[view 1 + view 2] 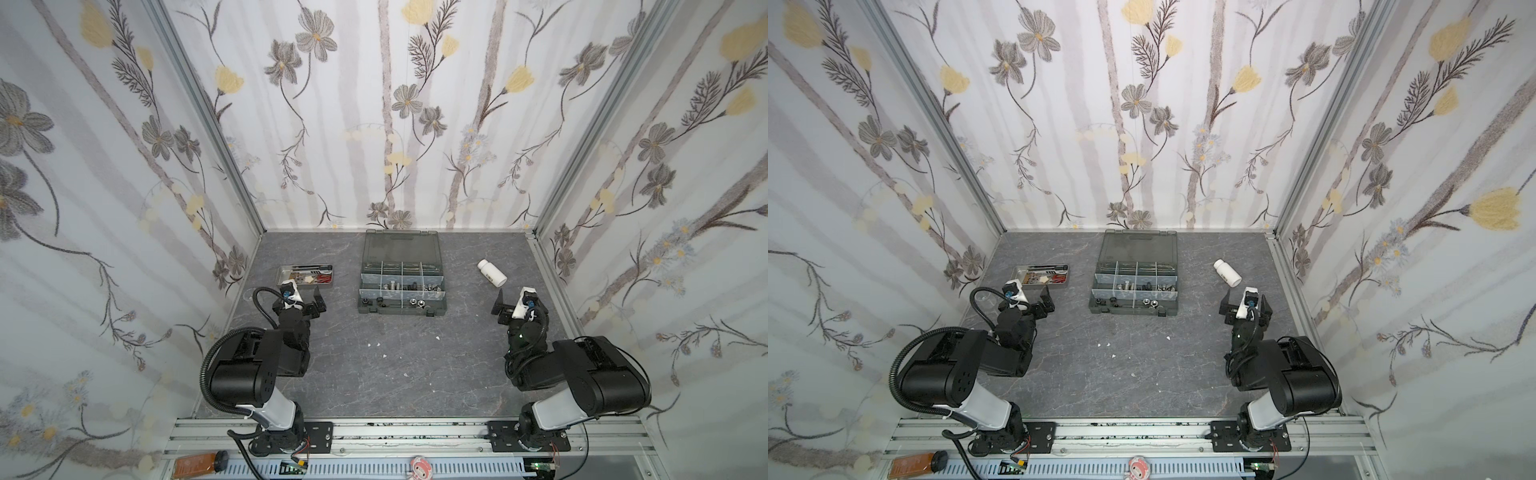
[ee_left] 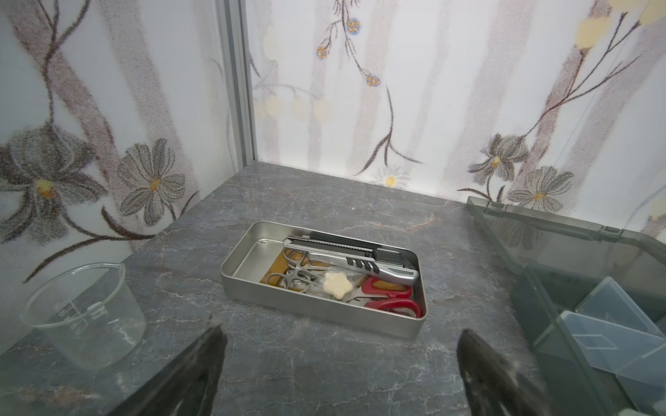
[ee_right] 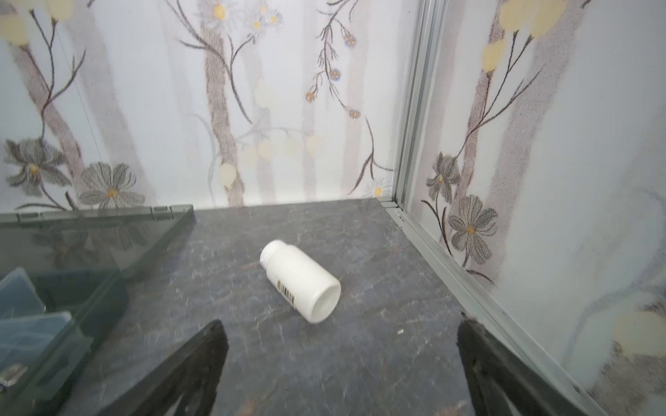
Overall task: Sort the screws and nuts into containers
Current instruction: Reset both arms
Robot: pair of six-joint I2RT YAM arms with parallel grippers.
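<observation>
The dark grey organizer box [image 1: 362, 308] [image 1: 1094, 308] sits open at mid-table, its smoky lid [image 1: 401, 247] tilted back. Pale dividers split it into small containers [image 1: 411, 268]. Shiny silver screws [image 1: 392, 286] [image 1: 1126, 286] lie in the middle row. Silver nuts [image 1: 417, 303] [image 1: 1149, 302] and small black pieces lie in the front row. My left gripper [image 1: 305, 301] [image 2: 340, 335] hovers open and empty left of the box, facing the steel tray. My right gripper [image 1: 517, 305] [image 3: 340, 331] hovers open and empty right of the box, facing the white bottle.
A shallow steel tray [image 1: 280, 276] [image 2: 317, 313] holds a utility knife, red scissors and forceps. A clear beaker [image 2: 84, 313] stands by the left wall. A white bottle [image 1: 492, 272] [image 3: 301, 279] lies on its side at the right. White crumbs [image 1: 378, 345] dot the table.
</observation>
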